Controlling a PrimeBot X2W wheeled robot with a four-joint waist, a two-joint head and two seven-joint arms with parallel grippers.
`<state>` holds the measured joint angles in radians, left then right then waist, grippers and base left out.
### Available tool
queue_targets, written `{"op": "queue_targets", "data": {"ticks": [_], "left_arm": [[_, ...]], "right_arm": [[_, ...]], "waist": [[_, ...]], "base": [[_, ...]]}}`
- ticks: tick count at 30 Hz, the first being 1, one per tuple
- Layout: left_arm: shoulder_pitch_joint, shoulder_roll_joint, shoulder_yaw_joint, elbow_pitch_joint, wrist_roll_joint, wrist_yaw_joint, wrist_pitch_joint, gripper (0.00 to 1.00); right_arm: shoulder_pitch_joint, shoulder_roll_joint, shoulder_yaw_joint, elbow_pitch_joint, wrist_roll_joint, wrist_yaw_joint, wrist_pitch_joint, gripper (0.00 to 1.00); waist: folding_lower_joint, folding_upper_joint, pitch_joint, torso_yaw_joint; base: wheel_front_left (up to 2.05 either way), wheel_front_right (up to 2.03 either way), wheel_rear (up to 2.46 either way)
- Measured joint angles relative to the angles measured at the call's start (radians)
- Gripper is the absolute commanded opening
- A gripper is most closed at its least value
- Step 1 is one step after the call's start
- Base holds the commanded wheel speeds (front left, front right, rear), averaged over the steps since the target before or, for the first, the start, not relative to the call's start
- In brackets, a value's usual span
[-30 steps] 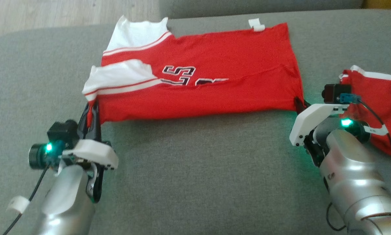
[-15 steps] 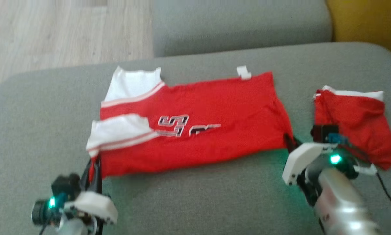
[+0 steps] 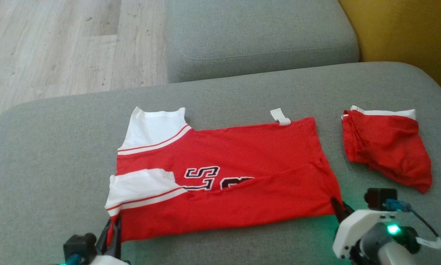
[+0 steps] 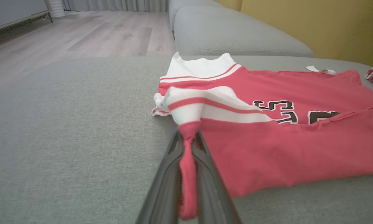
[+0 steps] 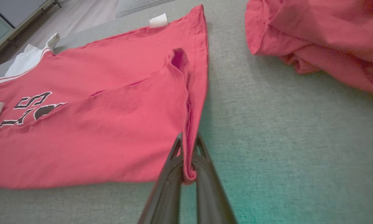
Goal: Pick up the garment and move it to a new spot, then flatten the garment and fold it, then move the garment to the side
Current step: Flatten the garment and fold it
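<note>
Folding looks roughly half done. The red garment point(image 3: 224, 184) lies spread on the grey sofa seat point(image 3: 51, 165), and its near long edge is turned over the printed numbers, hiding part of them. The left hand point(image 4: 188, 137) is pressed together on the near corner by the white-striped shoulder, with red cloth pinched between its fingers. The right hand point(image 5: 188, 141) is clamped the same way on the near hem corner. By my judgement, pickup and flattening are done and one lengthwise fold is in hand. Further folds and the move to the side remain.

A second red piece point(image 3: 388, 147) sits crumpled on the seat to the right, apart from the garment. Beyond the seat are a grey back cushion point(image 3: 257, 36), pale wood floor point(image 3: 58, 48) and a yellow wall point(image 3: 408, 29).
</note>
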<state>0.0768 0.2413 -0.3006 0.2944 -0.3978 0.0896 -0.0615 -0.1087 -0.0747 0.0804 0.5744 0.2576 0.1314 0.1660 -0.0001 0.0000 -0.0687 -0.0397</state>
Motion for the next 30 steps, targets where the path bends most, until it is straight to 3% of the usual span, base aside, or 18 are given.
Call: {"op": "queue_targets", "data": {"ticks": [1,2,3,4,15,22,27,30], "left_arm": [[0.001,0.0,-0.002,-0.007,0.0,0.004,0.008,0.0],[0.001,0.0,-0.007,-0.008,0.0,0.004,0.018,0.25],[0.001,0.0,-0.015,-0.008,0.0,0.007,0.025,0.47],[0.001,0.0,-0.019,-0.008,0.0,0.007,0.026,1.0],[-0.119,0.002,0.015,-0.038,0.0,0.023,-0.067,1.0],[-0.323,0.049,0.01,-0.035,0.008,-0.052,-0.032,1.0],[-0.578,0.096,-0.017,0.095,-0.003,-0.161,0.103,1.0],[-0.708,0.125,-0.055,0.204,-0.015,-0.199,0.193,1.0]], "right_arm": [[0.019,0.001,-0.016,-0.031,-0.012,0.0,0.012,0.25],[0.034,0.002,-0.033,-0.062,-0.02,0.0,0.021,1.0],[0.046,0.003,-0.043,-0.092,-0.023,0.0,0.034,1.0],[0.055,0.005,-0.053,-0.122,-0.027,0.0,0.042,1.0],[0.043,0.027,-0.1,-0.374,-0.056,0.0,0.013,1.0],[-0.086,0.027,-0.098,-0.404,-0.067,0.0,-0.004,1.0],[-0.238,0.026,-0.088,-0.384,-0.086,0.0,-0.01,1.0],[-0.319,0.026,-0.074,-0.349,-0.092,0.0,-0.018,1.0]], "waist": [[0.0,0.0,0.001,0.0],[0.0,0.0,0.004,0.0],[0.0001,0.0,0.006,0.0],[0.0001,0.0,0.009,0.0],[0.0001,0.0,0.058,-0.017],[0.0003,0.0,0.122,-0.034],[0.0005,0.0,0.201,-0.053],[0.0005,0.0,0.249,-0.07]], "base": [[0.0,0.0,0.0],[0.0,0.0,0.0],[0.0,0.0,0.0],[0.0,0.0,0.0],[0.0,0.0,0.0],[0.0,0.0,0.0],[0.0,0.0,0.0],[0.0,0.0,0.0]]}}
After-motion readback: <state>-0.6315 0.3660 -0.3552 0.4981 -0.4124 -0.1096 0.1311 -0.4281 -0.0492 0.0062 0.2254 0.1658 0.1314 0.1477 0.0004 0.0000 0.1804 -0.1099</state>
